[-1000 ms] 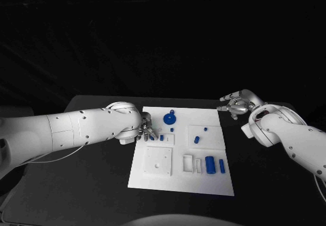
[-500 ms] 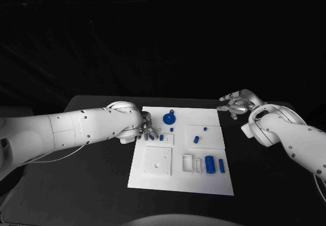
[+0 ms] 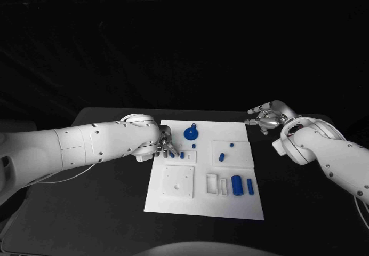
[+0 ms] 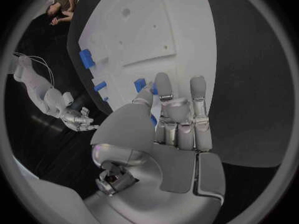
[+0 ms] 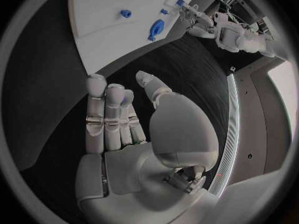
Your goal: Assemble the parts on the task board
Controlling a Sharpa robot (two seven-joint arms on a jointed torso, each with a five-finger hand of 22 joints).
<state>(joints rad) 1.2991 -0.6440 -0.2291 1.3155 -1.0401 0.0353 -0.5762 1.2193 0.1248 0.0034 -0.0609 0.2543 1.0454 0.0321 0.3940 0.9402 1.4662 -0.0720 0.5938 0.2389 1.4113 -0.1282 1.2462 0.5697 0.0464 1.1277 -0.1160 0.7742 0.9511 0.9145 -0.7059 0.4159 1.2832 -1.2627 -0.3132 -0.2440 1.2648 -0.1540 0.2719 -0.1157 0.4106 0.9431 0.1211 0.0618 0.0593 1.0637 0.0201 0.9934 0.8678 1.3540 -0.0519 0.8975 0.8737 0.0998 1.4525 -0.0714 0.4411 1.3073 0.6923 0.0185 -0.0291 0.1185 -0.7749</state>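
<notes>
The white task board (image 3: 178, 184) lies mid-table. On it are a round blue part (image 3: 191, 133), a tiny blue part (image 3: 194, 145), a short blue part (image 3: 222, 157), a blue cylinder (image 3: 238, 185) and a thin blue bar (image 3: 250, 186). My left hand (image 3: 163, 147) reaches over the board's left edge, its fingertips at a small blue part (image 3: 181, 155) beside a recess. In the left wrist view that blue part (image 4: 139, 85) sits right at the thumb and fingertips of the left hand (image 4: 177, 119); whether it is gripped is unclear. My right hand (image 3: 266, 118) hovers off the board's far right corner and holds nothing.
The board (image 4: 181, 30) has square and slotted recesses in its near half. Black table (image 3: 92, 213) surrounds it on all sides. In the right wrist view the right hand (image 5: 124, 119) is over bare table beside the board (image 5: 106, 10).
My left hand's fingers have stayed at the small blue part by the recess. The right hand has stayed put.
</notes>
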